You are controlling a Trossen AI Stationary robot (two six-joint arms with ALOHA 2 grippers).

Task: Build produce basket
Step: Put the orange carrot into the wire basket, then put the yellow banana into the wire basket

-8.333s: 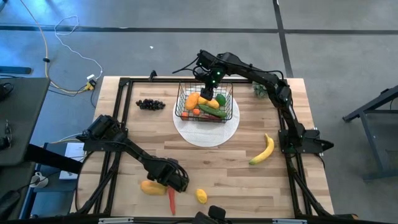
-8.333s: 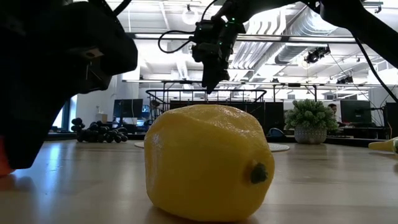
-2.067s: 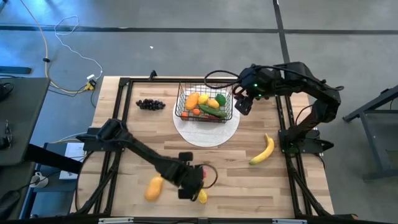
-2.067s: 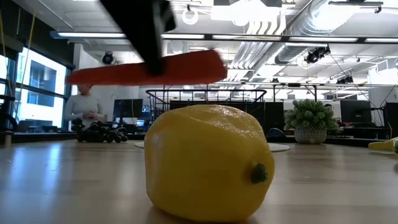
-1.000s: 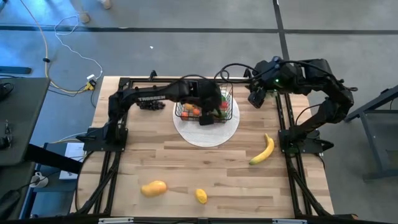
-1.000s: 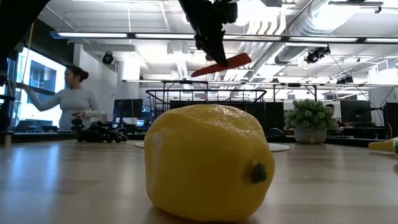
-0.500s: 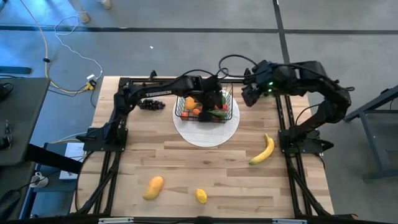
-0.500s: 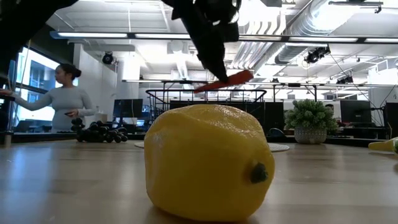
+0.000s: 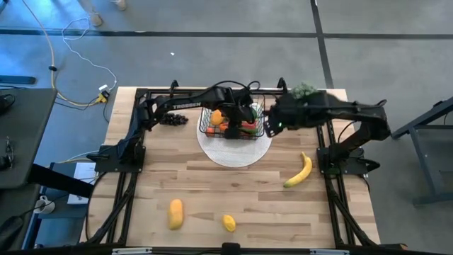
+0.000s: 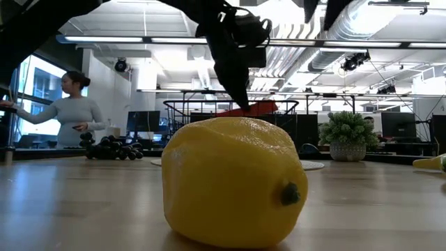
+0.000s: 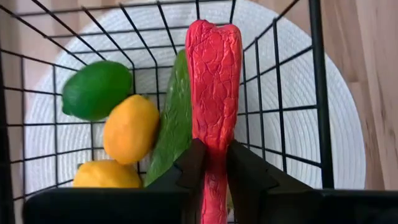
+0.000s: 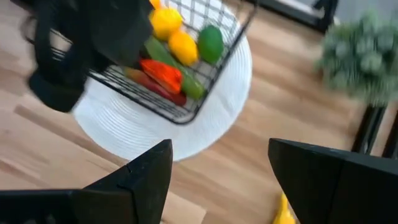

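We see the left fingers (image 11: 211, 165) gripping a red chilli (image 11: 213, 81) over the basket (image 9: 233, 119); the right fingers (image 12: 217, 177) hang open beside it.

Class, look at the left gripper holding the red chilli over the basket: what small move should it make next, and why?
Probably open its fingers and let go. The left gripper holds the red chilli inside the black wire basket, just above the cucumber and lemons already there, so the chilli should drop in among them. The right gripper is moving, open, beside the basket.
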